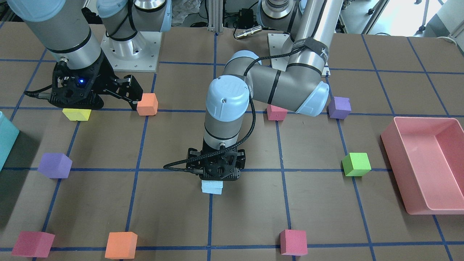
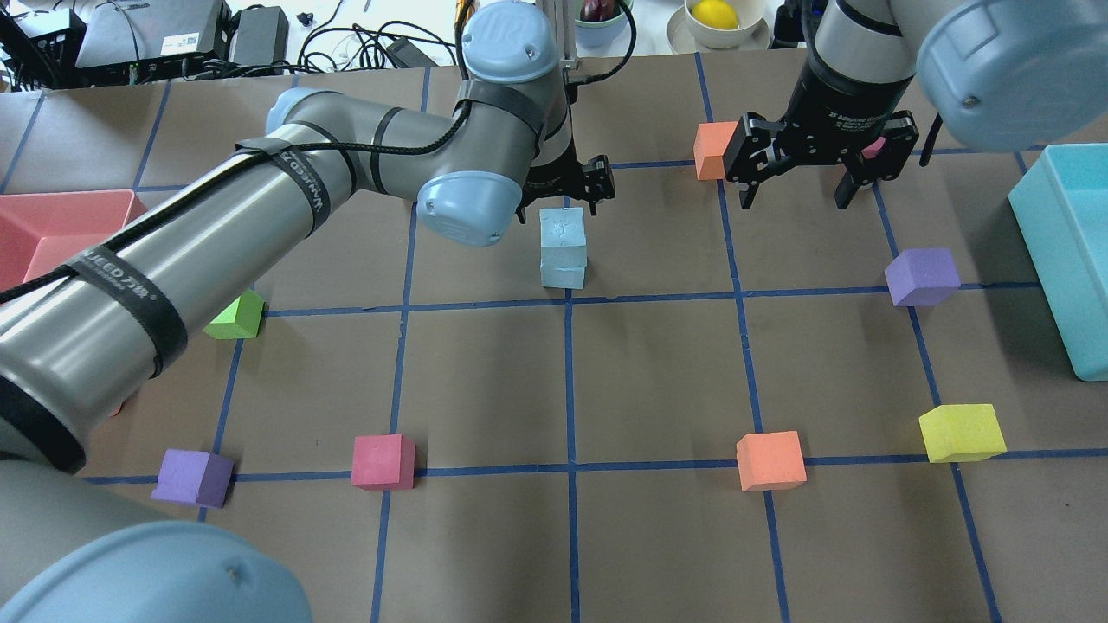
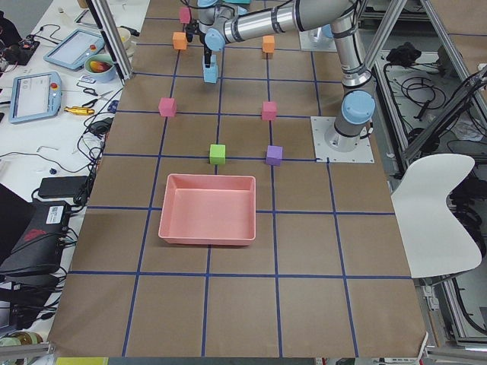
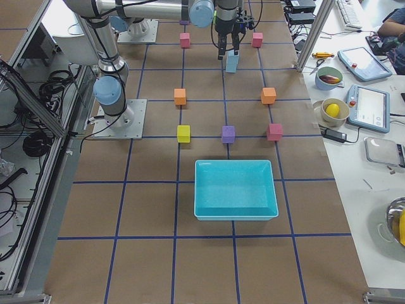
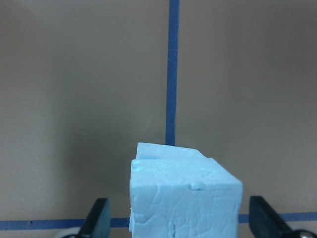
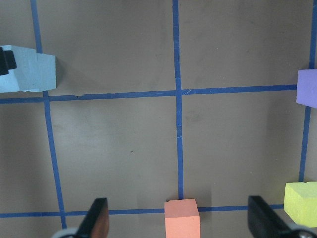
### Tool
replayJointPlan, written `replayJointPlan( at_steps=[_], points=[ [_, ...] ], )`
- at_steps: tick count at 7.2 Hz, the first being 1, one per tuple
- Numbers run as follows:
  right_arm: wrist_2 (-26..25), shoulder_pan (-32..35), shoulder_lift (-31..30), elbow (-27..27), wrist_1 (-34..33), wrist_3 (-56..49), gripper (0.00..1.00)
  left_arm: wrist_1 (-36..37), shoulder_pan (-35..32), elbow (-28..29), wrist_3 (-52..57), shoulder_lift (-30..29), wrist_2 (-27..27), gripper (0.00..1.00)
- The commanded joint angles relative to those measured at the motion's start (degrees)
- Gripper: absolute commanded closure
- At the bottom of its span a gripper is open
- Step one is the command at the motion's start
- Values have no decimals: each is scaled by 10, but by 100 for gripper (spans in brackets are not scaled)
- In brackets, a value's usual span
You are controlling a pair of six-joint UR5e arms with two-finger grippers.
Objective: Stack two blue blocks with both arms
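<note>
The two pale blue blocks stand stacked one on the other near the table's middle: the upper block [image 2: 563, 229] rests on the lower block [image 2: 563, 276]. The stack also shows in the front view [image 1: 212, 187] and the left wrist view [image 5: 183, 198]. My left gripper [image 2: 561, 192] is open just above the stack; its fingers [image 5: 97, 219] stand wide above the upper block without touching it. My right gripper [image 2: 796, 189] is open and empty, hovering above the table beside an orange cube [image 2: 712, 150].
A teal bin [image 2: 1069, 260] is at the right edge and a pink bin [image 2: 52, 225] at the left. Purple [image 2: 922, 277], yellow [image 2: 961, 431], orange [image 2: 770, 460], pink [image 2: 383, 461], purple [image 2: 192, 478] and green [image 2: 235, 316] cubes lie around.
</note>
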Motion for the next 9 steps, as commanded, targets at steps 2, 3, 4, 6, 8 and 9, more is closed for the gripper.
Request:
replayJointPlan(
  at_steps=[2,3,4,6,8,9],
  points=[
    [0,0,0,0,-3,-1,0,-172,77,4,135,121,41,0],
    [0,1,-1,0,-2,-1,0,-205,125,-1,201,159,38,0],
    [0,0,-1,1,-2,0,0,-224,163,-8,268,196,37,0],
    [-1,-1,-8,0,0,-1,0,-222,186,-55,275,255,36,0],
    [-1,-5,-11,0,1,1,0,-213,192,-71,274,281,34,0],
    [-1,-6,-12,1,1,4,0,-213,194,-72,267,281,34,0]
  ],
)
